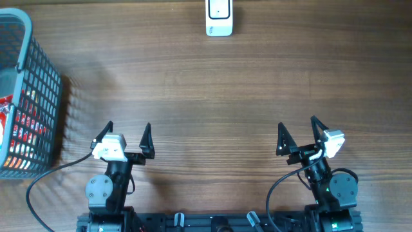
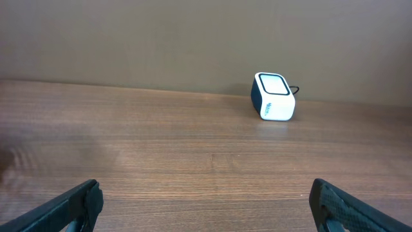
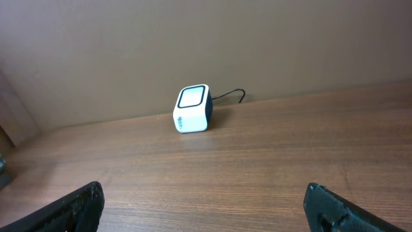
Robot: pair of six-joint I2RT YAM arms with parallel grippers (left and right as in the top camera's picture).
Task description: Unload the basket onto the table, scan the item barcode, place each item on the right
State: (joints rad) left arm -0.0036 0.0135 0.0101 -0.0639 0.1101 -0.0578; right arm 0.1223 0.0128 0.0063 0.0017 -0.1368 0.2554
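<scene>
Packets [image 1: 8, 125] lie in the basket [image 1: 45, 96]; all fingers [image 1: 147, 136] are spread, empty. We should grasp one with the left gripper [image 1: 127, 129], then present it squarely to the scanner [image 1: 219, 18].

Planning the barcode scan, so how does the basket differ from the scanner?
The basket is large, blue open mesh; the scanner is a small, solid white box. The basket sits at the left edge of the table with red packaging inside; the scanner stands at its far edge, holding nothing. Both rest on the wood.
</scene>
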